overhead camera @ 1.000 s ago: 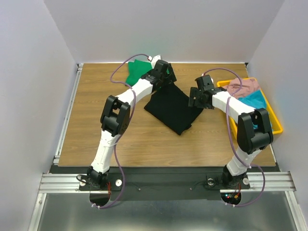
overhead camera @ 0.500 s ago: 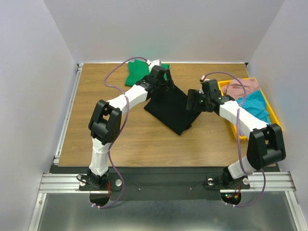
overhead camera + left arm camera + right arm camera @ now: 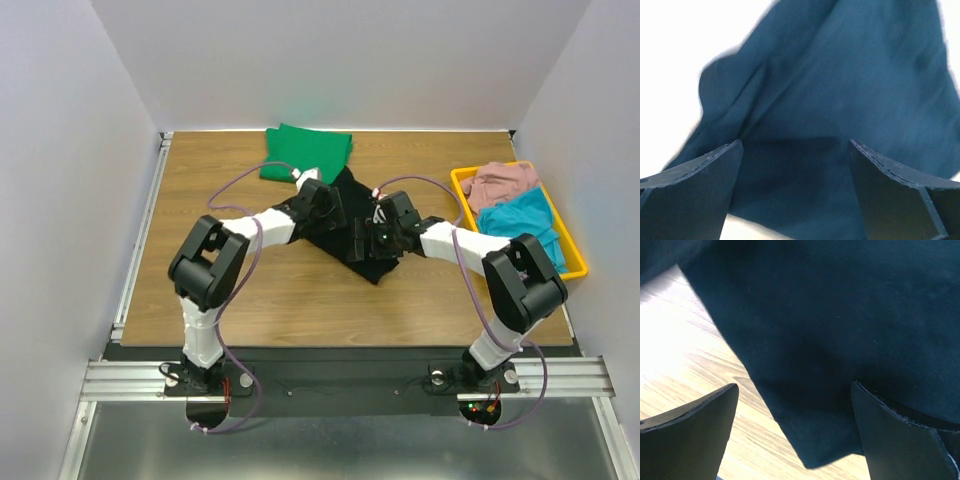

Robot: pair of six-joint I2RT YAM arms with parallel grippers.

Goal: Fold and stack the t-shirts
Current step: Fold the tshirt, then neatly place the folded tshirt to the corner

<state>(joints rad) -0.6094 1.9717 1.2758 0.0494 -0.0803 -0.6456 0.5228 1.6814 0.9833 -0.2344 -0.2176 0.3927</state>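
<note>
**Black shirt fold under way; both hands apart**

The black cloth t-shirt [image 3: 372, 266] lies folded mid-bench [image 3: 200, 200]. The left hand [image 3: 795, 145] and right hand [image 3: 795, 386] sit low over it, fingers spread, gripping nothing. The plain green folded t-shirt [image 3: 307, 152] lies at the far edge. Judged next: pinch the black edges and stack the shirts. The yellow plastic bin [image 3: 573, 262] holds a pink cloth [image 3: 505, 182] and a teal cloth [image 3: 520, 215].

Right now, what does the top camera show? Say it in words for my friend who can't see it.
Two white robot arms reach inward, the left pincer and right pincer low over a folded black t-shirt on the wooden table. A folded green t-shirt lies behind it, and a yellow bin on the right holds pink cloth and teal cloth.
</note>
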